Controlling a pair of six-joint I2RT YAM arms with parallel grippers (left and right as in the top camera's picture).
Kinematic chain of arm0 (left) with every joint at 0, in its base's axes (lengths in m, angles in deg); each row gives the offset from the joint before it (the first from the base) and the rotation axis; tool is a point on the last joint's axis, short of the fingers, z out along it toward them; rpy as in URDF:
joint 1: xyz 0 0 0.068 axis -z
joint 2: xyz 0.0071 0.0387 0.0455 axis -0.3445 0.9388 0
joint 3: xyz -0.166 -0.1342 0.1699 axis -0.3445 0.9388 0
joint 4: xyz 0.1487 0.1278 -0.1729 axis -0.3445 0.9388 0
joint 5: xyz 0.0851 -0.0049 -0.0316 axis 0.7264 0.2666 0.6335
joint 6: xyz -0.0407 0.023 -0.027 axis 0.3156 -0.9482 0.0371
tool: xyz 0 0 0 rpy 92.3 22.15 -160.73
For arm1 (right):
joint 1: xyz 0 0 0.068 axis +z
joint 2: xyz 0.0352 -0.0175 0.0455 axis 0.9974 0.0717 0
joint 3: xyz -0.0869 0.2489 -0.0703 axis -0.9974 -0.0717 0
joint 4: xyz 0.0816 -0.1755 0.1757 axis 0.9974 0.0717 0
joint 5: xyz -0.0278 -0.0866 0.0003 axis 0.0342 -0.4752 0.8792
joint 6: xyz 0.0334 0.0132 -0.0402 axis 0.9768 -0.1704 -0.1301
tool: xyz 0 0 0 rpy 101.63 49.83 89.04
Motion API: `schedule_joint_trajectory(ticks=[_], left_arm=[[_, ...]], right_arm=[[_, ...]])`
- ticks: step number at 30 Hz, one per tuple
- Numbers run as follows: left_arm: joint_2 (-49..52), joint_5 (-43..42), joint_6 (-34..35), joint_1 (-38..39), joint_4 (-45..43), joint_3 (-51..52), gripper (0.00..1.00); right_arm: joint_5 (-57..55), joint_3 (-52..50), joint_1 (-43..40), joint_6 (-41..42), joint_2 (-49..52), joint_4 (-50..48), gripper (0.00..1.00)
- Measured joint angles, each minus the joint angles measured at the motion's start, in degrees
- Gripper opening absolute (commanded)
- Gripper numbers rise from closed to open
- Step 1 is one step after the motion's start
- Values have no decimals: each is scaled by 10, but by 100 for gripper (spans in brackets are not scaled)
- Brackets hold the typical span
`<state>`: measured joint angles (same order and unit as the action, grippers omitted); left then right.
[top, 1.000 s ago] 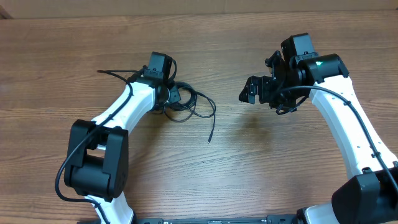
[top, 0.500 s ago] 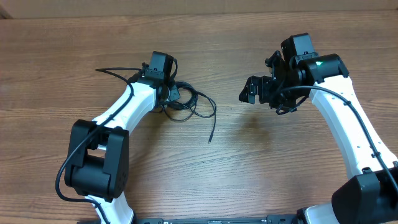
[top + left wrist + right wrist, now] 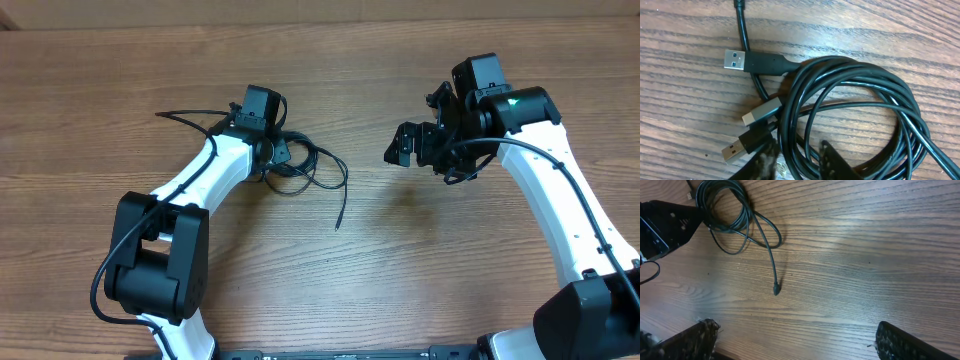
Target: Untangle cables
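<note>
Evidently the left gripper (image 3: 797, 162) straddles the cables (image 3: 855, 100) to loosen strands, clamped or not I cannot tell; the right gripper (image 3: 795, 335) hovers wide apart

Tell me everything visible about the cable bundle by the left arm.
The cables are thin, black, rubbery-looking cords wound into a loose coil lying flat on the wooden table. Three plug ends stick out: a blue-tongued USB plug, a silvery plug, another USB plug. One loose tail trails away. The left gripper straddles some strands; grip unclear.
</note>
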<state>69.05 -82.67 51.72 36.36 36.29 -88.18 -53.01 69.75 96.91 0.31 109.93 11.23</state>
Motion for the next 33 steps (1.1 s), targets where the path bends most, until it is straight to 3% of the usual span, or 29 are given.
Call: schedule_joint_trajectory(ticks=[2,6,10,11,16,20,23,26,27,29,30,33], left_arm=[[0,0,0,0,0,0,42],[0,1,0,0,-1,0,30],[0,1,-6,0,-10,0,27],[0,1,-8,0,-12,0,28],[0,0,-18,0,-13,0,53],[0,0,-20,0,-11,0,57],[0,-5,-20,0,0,0,30],[0,-25,-21,0,7,0,25],[0,-31,-19,0,8,0,28],[0,-46,-17,0,10,0,47],[0,-52,-13,0,13,0,51],[0,-61,-7,2,15,0,53]], right_arm=[[0,0,0,0,0,0,100],[1,0,0,0,0,-47,100],[16,0,0,0,0,-75,100],[19,0,0,1,0,-77,100],[40,0,0,0,0,-75,100],[47,0,0,0,0,-75,100],[50,0,0,0,0,-75,100],[53,0,0,0,0,-75,100],[54,0,0,0,0,-76,100],[54,0,0,0,0,-76,100],[55,0,0,0,0,-75,100],[55,0,0,0,0,-75,100]])
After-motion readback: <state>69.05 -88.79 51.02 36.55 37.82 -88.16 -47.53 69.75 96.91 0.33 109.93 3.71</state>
